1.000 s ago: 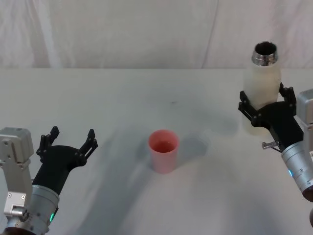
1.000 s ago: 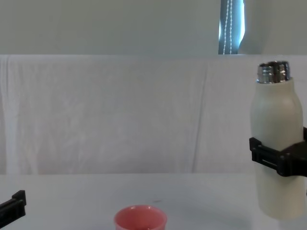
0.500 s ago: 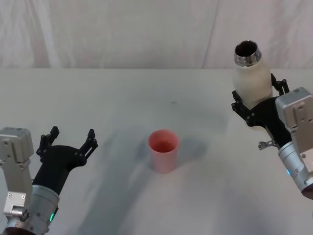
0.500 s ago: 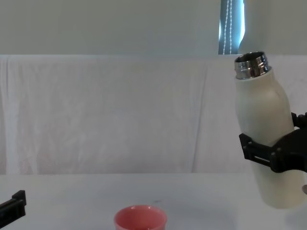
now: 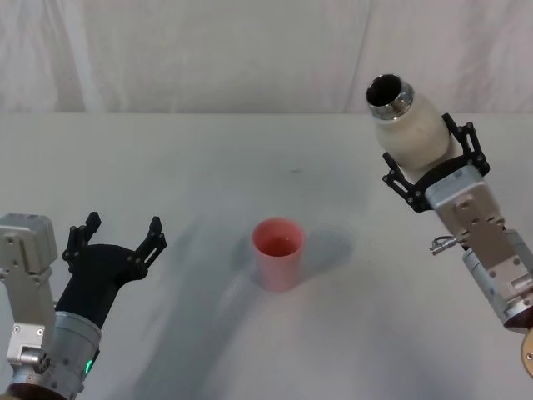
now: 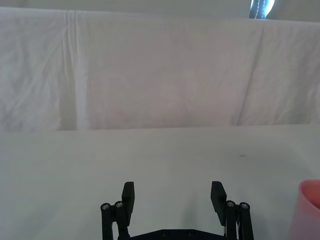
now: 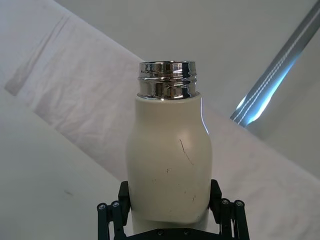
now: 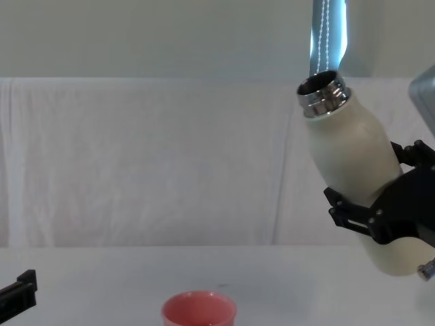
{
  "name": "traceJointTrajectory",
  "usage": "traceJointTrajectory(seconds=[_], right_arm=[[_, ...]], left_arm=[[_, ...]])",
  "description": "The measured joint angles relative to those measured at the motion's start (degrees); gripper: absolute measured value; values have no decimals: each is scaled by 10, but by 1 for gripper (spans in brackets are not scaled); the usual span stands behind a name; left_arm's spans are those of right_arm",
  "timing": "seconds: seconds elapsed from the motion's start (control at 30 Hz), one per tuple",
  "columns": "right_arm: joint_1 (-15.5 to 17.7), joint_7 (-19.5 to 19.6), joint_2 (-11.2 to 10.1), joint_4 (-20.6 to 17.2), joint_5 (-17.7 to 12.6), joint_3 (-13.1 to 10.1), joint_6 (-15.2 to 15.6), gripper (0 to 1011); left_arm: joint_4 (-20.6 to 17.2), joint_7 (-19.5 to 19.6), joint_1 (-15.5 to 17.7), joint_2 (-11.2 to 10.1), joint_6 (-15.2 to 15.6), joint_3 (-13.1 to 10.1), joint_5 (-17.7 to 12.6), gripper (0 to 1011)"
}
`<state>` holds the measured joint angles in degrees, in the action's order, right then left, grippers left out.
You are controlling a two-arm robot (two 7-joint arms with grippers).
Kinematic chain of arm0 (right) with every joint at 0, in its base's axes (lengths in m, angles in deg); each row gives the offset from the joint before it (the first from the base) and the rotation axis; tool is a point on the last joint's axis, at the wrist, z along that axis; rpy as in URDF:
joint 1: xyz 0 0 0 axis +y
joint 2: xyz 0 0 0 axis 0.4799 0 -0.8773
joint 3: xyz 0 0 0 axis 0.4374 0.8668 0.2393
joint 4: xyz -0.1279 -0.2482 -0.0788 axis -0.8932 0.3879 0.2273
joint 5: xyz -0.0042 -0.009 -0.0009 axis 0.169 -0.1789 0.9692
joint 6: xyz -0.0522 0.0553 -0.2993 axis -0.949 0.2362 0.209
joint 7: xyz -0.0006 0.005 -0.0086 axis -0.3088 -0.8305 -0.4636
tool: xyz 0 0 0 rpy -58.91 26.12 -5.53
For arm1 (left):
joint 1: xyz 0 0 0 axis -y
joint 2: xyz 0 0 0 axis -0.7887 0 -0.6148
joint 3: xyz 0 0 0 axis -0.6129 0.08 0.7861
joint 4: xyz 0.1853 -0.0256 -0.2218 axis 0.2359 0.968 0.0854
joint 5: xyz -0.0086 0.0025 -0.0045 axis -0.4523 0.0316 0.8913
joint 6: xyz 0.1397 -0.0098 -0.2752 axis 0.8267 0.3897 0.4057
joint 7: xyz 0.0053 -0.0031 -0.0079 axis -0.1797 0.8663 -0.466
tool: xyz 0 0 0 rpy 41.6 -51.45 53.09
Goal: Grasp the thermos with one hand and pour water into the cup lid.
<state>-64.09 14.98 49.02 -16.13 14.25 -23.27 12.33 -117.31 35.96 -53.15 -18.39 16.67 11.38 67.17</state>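
Black two-fingered left pincer (image 5: 117,237), right pincer (image 5: 431,163); silver-grey wrist blocks, green indicator lights.

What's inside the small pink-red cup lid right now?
The small pink-red cup lid shows a bare pink interior with no visible water; its lowest part is hidden behind the rim.
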Motion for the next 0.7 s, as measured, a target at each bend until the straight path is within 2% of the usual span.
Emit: traceJointTrajectory(seconds=[0.3, 0.47, 0.7], right_arm=[[-2, 20, -7, 8, 49, 18, -10, 951], [-6, 35, -16, 18, 90, 35, -18, 951], [-14, 44, -28, 31, 127, 56, -21, 951]], left_arm=[[0, 0, 0, 0, 0, 0, 0, 1001], [0, 0, 0, 0, 0, 0, 0, 1001], [0, 0, 0, 0, 0, 0, 0, 1001]])
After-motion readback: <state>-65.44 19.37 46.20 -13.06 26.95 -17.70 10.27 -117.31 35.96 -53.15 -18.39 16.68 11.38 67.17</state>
